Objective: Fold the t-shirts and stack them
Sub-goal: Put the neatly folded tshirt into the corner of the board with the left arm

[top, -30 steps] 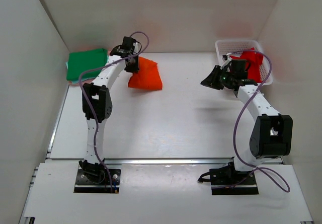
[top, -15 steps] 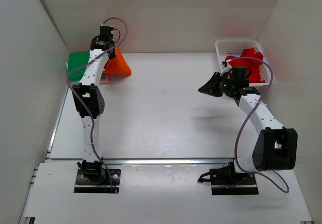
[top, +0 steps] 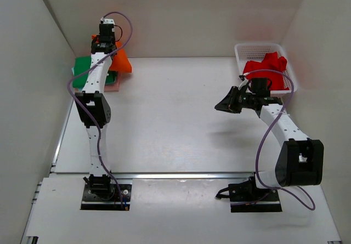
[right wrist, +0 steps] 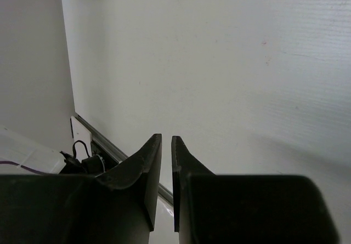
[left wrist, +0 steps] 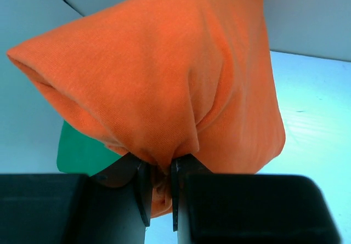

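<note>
At six o'clock in the overhead view, both arm bases sit bolted to the near edge of a white table [top: 164,134].

Toward three o'clock, the right gripper [right wrist: 166,140] hovers above bare tabletop. Its two dark fingers stand a thin slit apart with nothing between them.

Farther back, at about one o'clock, a white mesh basket [top: 241,49] sits in the far right corner against the wall. A crumpled red t-shirt [top: 266,67] lies inside it.

At eleven o'clock the left arm stretches fully to the far left corner. The left gripper [left wrist: 159,170] is clamped on a bunched fold of the orange t-shirt [left wrist: 159,74]. From the wrist view the cloth balloons out beyond the fingers in a rounded, creased bundle. Whether its lower edge touches the table cannot be told.

Just to the nine o'clock side of the orange bundle lies a folded green t-shirt [top: 82,68], flat on the table near the left wall. A sliver of pink cloth [top: 111,85] shows at the green t-shirt's near right edge.
</note>
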